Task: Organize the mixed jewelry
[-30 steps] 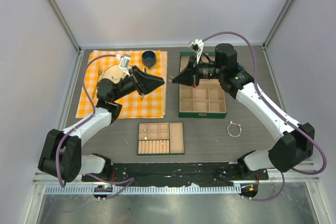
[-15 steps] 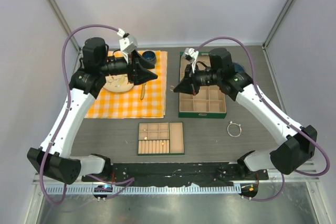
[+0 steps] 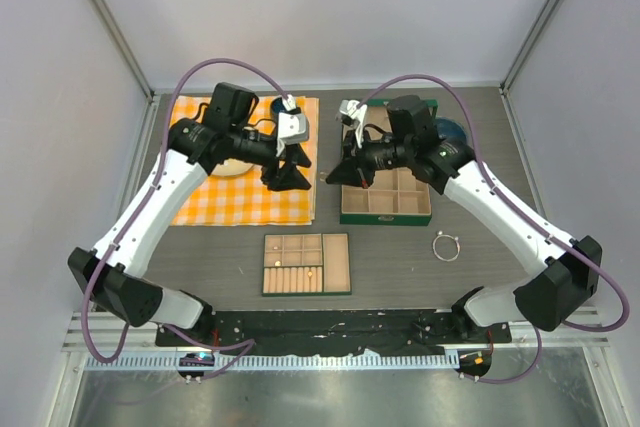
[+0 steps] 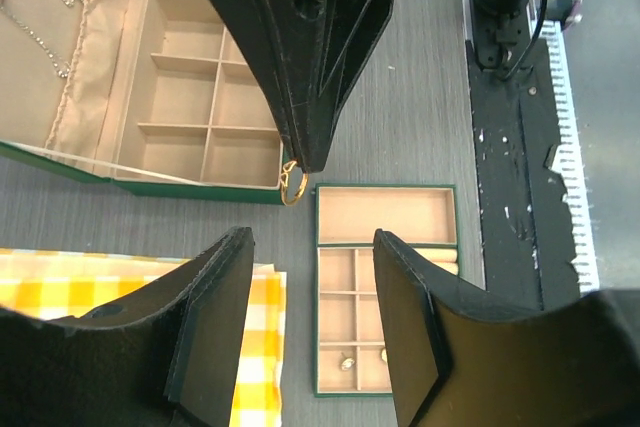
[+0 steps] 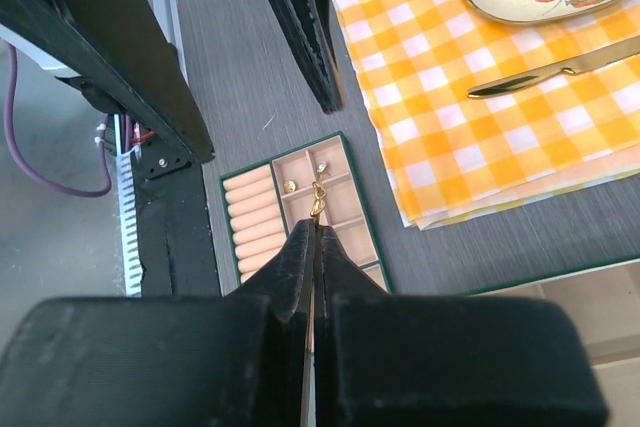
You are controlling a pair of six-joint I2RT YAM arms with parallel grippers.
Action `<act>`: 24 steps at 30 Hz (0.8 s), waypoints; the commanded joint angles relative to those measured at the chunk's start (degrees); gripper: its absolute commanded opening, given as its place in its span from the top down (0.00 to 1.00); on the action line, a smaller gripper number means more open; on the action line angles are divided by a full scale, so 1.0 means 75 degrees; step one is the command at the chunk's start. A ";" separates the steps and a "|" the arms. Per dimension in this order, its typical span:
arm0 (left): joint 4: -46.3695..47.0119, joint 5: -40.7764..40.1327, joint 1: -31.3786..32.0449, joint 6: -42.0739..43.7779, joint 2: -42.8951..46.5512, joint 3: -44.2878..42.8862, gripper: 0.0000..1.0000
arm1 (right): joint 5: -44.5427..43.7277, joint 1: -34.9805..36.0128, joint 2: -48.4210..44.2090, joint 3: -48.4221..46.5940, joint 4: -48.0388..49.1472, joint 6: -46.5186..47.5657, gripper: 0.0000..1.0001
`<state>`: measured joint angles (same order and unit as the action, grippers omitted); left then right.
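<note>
While it hangs over the gap between the orange-checked cloth and the green compartmented jewellery box, the left gripper gapes wide, empty. Nearer the table's front edge lies a tan compartment tray, with a thin silver wire bracelet loop to its right. The right gripper, facing the left, pinches a small gold ring tight.

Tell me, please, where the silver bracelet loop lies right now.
In the top view the silver bracelet loop lies on the tabletop at right, just nearer than the green box's right corner.
</note>
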<state>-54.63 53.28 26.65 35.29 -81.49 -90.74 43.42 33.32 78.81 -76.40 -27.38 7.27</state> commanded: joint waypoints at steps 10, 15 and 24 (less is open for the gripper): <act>0.0827 -0.0049 0.0302 0.0463 -0.0360 0.0262 0.46 | -0.0258 0.0209 -0.0019 -0.0219 0.0029 0.0378 0.99; 0.1190 0.0103 0.0337 0.0276 -0.0443 0.0345 0.48 | -0.0305 0.0221 -0.0019 -0.0208 0.0052 0.0414 0.99; 0.1589 0.0350 0.0372 -0.0088 -0.0548 0.0415 0.53 | -0.0352 0.0256 -0.0066 -0.0103 0.0053 0.0461 0.99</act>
<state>-46.09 53.41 29.06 35.99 -85.43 -87.90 41.19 34.83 79.13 -76.40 -28.38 9.61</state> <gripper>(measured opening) 0.483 0.028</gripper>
